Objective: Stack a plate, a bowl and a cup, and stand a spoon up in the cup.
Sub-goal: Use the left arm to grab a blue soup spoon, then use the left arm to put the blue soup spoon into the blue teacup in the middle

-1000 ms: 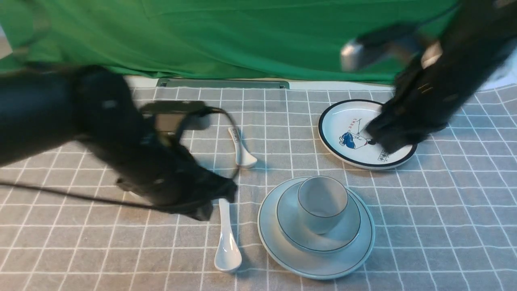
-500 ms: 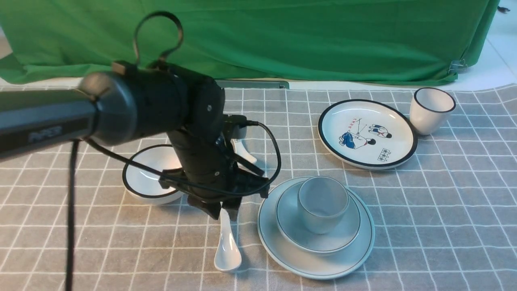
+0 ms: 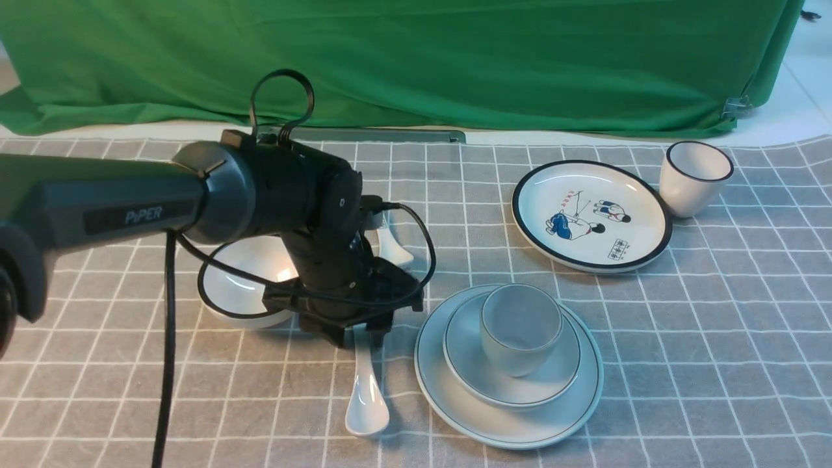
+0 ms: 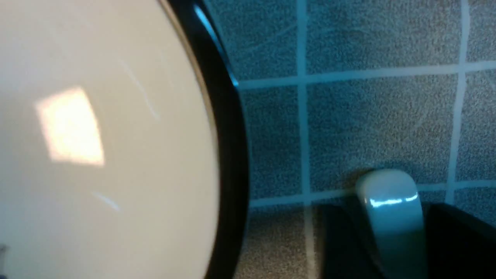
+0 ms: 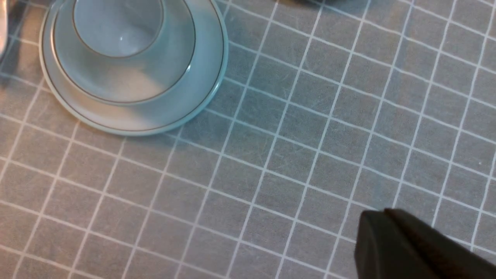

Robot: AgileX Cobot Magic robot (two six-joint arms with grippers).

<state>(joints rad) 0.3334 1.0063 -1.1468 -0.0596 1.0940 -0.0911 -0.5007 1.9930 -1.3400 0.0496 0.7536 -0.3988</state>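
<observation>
Left arm [image 3: 260, 195] bent, left gripper [image 3: 357, 339] pointing down, fingers [image 3: 333, 331] apart; right gripper [image 5: 381, 217] shut, in right wrist view

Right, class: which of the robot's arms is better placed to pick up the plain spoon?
The left, I'd judge: its open gripper straddles the handle of the plain spoon, while the right gripper is shut, away from it.

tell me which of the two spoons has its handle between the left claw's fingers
The plain glossy white spoon, nearer the robot; the other spoon lies beyond the claw.
</observation>
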